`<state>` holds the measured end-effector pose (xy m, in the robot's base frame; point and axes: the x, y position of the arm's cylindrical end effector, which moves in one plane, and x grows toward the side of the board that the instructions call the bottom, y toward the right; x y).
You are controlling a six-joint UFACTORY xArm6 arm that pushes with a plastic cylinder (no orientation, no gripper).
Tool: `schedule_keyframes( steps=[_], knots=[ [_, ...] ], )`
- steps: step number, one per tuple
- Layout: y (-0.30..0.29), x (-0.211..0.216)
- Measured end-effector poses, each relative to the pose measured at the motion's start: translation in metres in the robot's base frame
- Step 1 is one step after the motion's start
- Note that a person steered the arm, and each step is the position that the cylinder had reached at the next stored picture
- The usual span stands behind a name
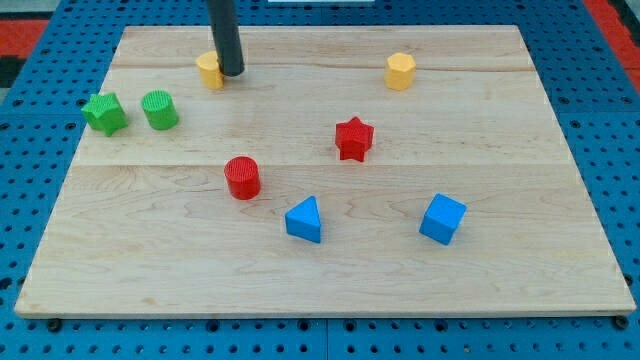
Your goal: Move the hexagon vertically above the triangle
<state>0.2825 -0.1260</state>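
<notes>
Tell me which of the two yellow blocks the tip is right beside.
The yellow block at the view's top left: my tip stands right at its right side. The yellow hexagon sits far off toward the view's right.

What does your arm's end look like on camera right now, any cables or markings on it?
Only a straight, round, dark grey rod shows, plain and smooth, entering from the view's top. No cables, markings or claw are visible. My tip ends blunt, just right of a yellow block on the wooden board.

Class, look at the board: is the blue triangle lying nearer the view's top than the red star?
No: the blue triangle lies nearer the view's bottom than the red star.
</notes>
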Motion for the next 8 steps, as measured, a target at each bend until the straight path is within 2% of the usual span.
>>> schedule_keyframes(
  steps=[1,3,4,5,6,7,8],
  knots=[
    [0.002,-0.001],
    [0.206,-0.019],
    [0.329,-0.031],
    [0.381,-0.04],
    [0.389,-0.032],
    [0.385,0.021],
    [0.346,0.022]
  ],
)
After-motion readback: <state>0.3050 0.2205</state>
